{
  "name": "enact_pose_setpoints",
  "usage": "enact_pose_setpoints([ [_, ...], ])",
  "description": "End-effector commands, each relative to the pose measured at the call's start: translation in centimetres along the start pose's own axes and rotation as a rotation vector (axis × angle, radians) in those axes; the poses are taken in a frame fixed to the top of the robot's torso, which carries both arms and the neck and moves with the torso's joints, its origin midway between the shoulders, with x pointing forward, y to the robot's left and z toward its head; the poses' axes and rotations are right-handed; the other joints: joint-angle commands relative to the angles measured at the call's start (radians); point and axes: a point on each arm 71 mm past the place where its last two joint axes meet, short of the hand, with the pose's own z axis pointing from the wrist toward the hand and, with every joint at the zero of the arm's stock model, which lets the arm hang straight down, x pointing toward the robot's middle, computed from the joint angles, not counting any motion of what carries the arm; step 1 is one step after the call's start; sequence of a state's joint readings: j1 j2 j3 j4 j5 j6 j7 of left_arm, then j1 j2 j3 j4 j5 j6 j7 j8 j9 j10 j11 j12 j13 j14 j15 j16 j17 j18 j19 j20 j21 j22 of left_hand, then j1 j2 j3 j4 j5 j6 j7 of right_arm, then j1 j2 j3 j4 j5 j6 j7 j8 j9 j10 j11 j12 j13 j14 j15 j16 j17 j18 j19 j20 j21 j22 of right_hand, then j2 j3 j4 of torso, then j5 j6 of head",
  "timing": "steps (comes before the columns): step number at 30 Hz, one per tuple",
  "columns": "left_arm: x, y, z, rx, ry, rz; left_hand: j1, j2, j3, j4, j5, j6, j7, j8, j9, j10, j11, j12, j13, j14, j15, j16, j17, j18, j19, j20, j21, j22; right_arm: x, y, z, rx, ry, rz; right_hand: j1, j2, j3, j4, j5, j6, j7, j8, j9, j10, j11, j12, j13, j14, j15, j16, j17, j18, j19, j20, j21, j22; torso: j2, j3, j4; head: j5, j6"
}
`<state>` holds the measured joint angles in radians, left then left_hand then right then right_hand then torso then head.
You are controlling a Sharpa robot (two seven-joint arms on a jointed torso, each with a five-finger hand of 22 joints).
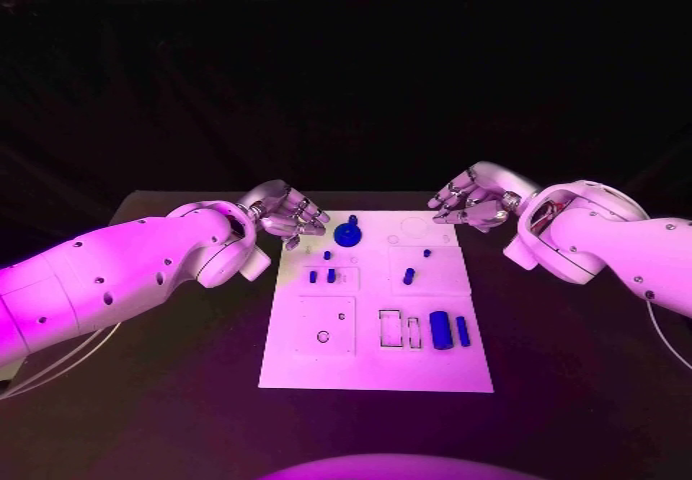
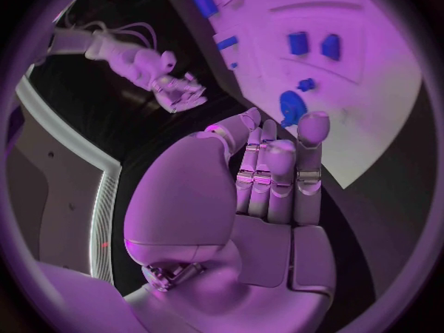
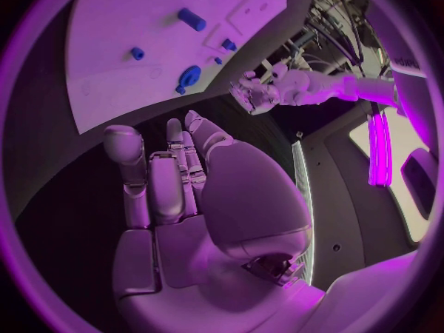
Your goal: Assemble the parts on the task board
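From the head camera I see one white task board (image 1: 378, 375) lying in the middle of the black table (image 1: 173, 400), with eight blue parts on it by my count: a round knobbed piece (image 1: 348, 235) at the far end, four small pegs (image 1: 325, 275) and a slanted one (image 1: 408, 275) mid-board, and two long bars (image 1: 440, 329) side by side near the slots. The left hand (image 1: 289, 214) hovers just off the board's far left corner, the right hand (image 1: 470, 205) off its far right corner; both carry nothing, fingers loosely apart. In the left wrist camera, the left hand (image 2: 268, 177) is empty, its fingers straight and close together above the board (image 2: 370, 118). In the right wrist camera, the right hand (image 3: 176, 177) is likewise empty over the dark table (image 3: 55, 200).
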<state>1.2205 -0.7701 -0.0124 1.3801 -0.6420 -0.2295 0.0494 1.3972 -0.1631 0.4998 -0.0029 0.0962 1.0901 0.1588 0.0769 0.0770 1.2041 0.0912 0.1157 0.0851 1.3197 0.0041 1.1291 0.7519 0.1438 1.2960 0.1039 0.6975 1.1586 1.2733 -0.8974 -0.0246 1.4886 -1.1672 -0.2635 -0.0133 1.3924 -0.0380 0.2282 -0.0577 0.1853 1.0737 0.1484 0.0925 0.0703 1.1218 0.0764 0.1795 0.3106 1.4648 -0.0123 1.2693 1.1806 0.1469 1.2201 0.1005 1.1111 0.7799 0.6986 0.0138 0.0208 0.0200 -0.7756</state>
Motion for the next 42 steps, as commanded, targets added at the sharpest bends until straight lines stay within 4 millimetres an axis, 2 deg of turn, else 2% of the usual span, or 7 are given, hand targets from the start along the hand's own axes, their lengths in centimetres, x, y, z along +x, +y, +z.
enact_pose_setpoints([
  [1, -0.7, -0.5, -0.6, 0.077, -0.126, -0.529, -0.014, 0.005, -0.014, 0.007, 0.007, 0.007, -0.001, 0.008, -0.002, 0.003, -0.006, 0.009, 0.003, -0.017, -0.002, -0.021, -0.032, 0.021, -0.017, 0.000, -0.043, -0.022, 1.1, 0.1, 0.1, -0.001, 0.062, -0.376, -0.006, -0.015, 0.020, -0.004, -0.019, 0.011, -0.005, -0.007, -0.001, 0.011, -0.001, -0.031, -0.036, 0.031, 0.007, -0.001, -0.002, 0.000, 0.009, 0.000, 0.002, 0.001, 0.000, -0.0013, 0.0023, -0.014, 0.004],
  [6, -0.9, -0.3, -1.4, 0.087, -0.146, -0.680, -0.033, 0.006, -0.038, 0.017, 0.011, 0.008, -0.004, 0.011, -0.004, 0.002, -0.008, 0.019, 0.006, -0.035, -0.002, -0.043, -0.068, 0.028, -0.037, 0.000, -0.101, -0.054, 2.3, 0.2, 0.3, 0.008, 0.084, -0.514, -0.019, -0.029, 0.047, -0.003, -0.055, 0.024, -0.008, -0.013, -0.001, 0.009, 0.003, -0.063, -0.078, 0.032, 0.011, -0.007, -0.008, -0.001, 0.010, 0.003, -0.001, -0.003, 0.000, -0.0010, 0.0024, -0.022, 0.008],
  [12, -0.9, -0.3, -1.9, 0.096, -0.149, -0.726, -0.039, 0.005, -0.054, 0.019, 0.011, 0.008, -0.005, 0.013, -0.004, 0.000, -0.008, 0.026, 0.007, -0.048, -0.002, -0.058, -0.092, 0.033, -0.048, 0.000, -0.137, -0.076, 3.7, 0.5, 0.5, -0.002, 0.110, -0.565, -0.025, -0.038, 0.067, -0.002, -0.067, 0.028, -0.010, -0.019, -0.001, 0.005, 0.004, -0.080, -0.107, 0.032, 0.013, -0.014, -0.015, 0.000, 0.010, 0.005, -0.004, -0.006, 0.002, 0.0000, 0.0006, -0.023, 0.008],
  [20, -0.5, -0.7, -2.2, 0.104, -0.136, -0.745, -0.040, 0.006, -0.059, 0.019, 0.012, 0.008, -0.005, 0.014, -0.004, 0.000, -0.009, 0.029, 0.008, -0.053, -0.002, -0.064, -0.103, 0.035, -0.053, 0.000, -0.152, -0.084, 5.2, 0.8, 1.0, -0.010, 0.149, -0.575, -0.028, -0.044, 0.089, -0.003, -0.072, 0.027, -0.012, -0.026, -0.002, -0.004, 0.002, -0.097, -0.139, 0.033, 0.012, -0.018, -0.019, 0.000, 0.011, 0.004, -0.006, -0.008, 0.003, 0.0005, 0.0020, -0.022, 0.004],
  [24, -0.2, -0.9, -2.2, 0.106, -0.128, -0.749, -0.039, 0.006, -0.062, 0.019, 0.012, 0.009, -0.006, 0.015, -0.005, 0.000, -0.009, 0.031, 0.009, -0.055, -0.002, -0.067, -0.108, 0.035, -0.054, 0.000, -0.157, -0.088, 5.8, 0.9, 1.2, -0.010, 0.158, -0.578, -0.028, -0.044, 0.098, -0.004, -0.074, 0.026, -0.014, -0.027, -0.002, -0.007, 0.001, -0.102, -0.150, 0.034, 0.011, -0.017, -0.018, 0.000, 0.012, 0.003, -0.006, -0.007, 0.003, 0.0012, 0.0029, -0.022, 0.002],
  [42, 0.2, -1.2, -2.4, 0.102, -0.114, -0.753, -0.037, 0.006, -0.068, 0.016, 0.013, 0.008, -0.005, 0.016, -0.005, -0.002, -0.009, 0.034, 0.009, -0.063, -0.003, -0.076, -0.124, 0.038, -0.059, 0.000, -0.180, -0.101, 7.3, 0.6, 2.0, 0.001, 0.199, -0.583, -0.023, -0.033, 0.179, -0.011, -0.118, 0.038, -0.014, -0.026, 0.000, 0.011, 0.001, -0.104, -0.206, 0.035, 0.009, -0.024, -0.025, -0.002, 0.020, 0.002, 0.001, 0.001, 0.002, 0.0005, 0.0023, -0.021, -0.006],
])
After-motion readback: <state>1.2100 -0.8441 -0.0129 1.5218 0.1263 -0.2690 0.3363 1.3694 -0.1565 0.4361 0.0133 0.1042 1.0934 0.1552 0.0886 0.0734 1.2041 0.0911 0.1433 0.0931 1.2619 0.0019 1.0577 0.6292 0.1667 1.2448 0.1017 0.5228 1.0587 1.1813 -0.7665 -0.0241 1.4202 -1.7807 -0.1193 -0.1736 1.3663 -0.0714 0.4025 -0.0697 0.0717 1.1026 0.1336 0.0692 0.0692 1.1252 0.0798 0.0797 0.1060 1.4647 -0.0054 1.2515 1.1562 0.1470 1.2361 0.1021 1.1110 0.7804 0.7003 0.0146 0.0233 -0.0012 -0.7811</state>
